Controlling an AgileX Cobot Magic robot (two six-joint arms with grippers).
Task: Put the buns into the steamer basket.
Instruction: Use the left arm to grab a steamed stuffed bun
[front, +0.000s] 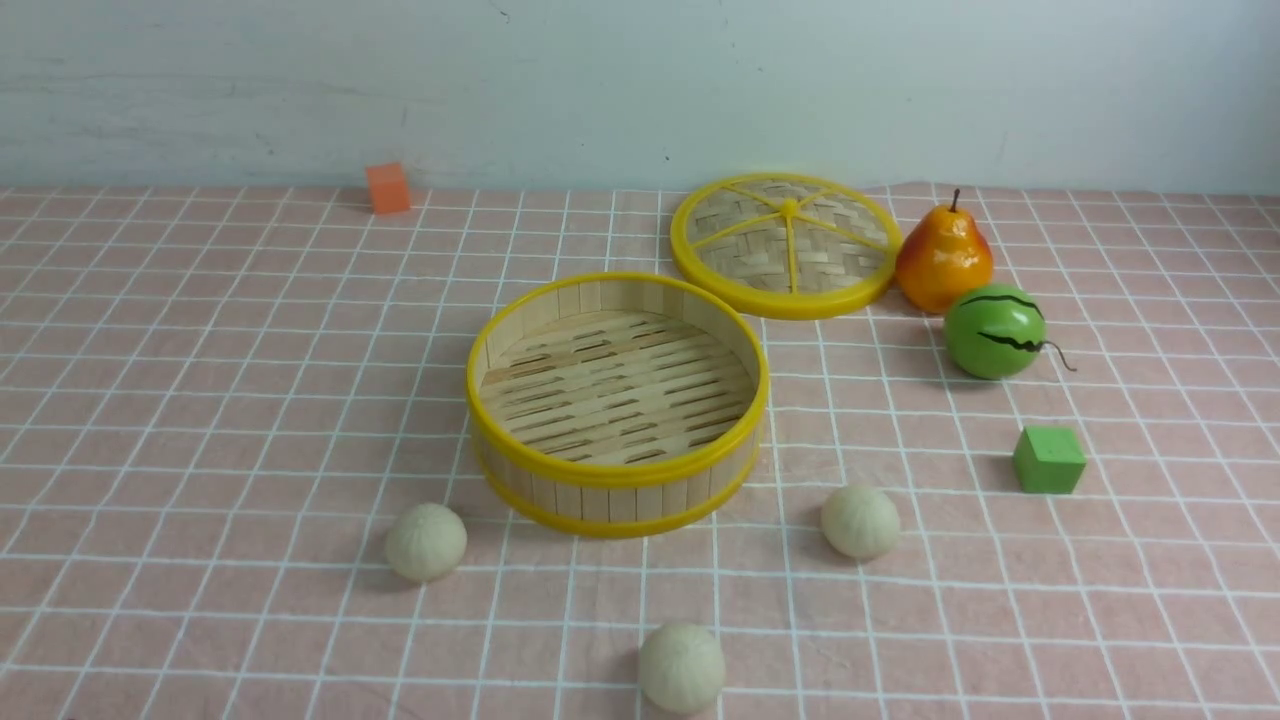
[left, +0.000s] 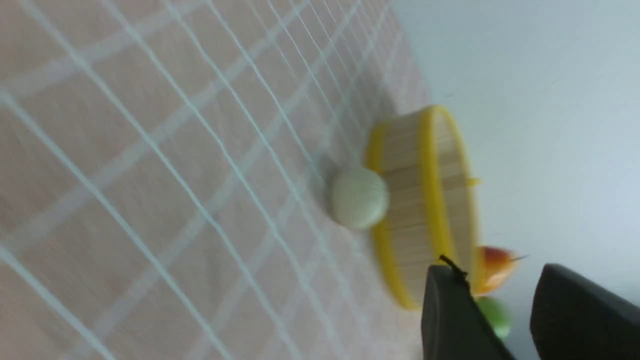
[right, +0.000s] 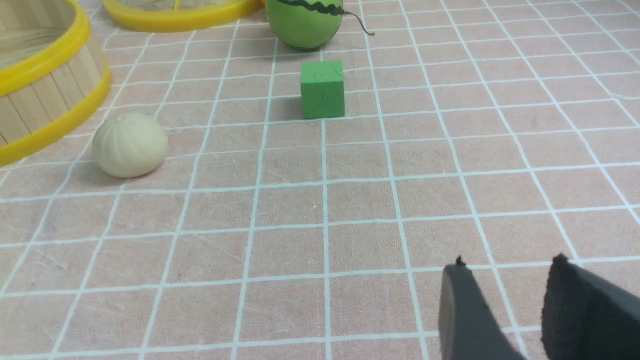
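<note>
The left tool (left: 497, 270) and right tool (right: 509, 262) are both hanging parted and empty. The buns (front: 682, 667) are sitting near the table's (front: 200, 400) near edge, outside the steamer basket (front: 617, 477). Being round, they are risking rolling away under any off-centre pinch.

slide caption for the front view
Three buns lie on the cloth in front of the empty steamer basket, lid behind it.

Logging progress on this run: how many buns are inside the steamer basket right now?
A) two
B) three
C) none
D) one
C: the steamer basket shows only its bare slatted floor, and the three buns all lie on the checked cloth outside it.
</note>
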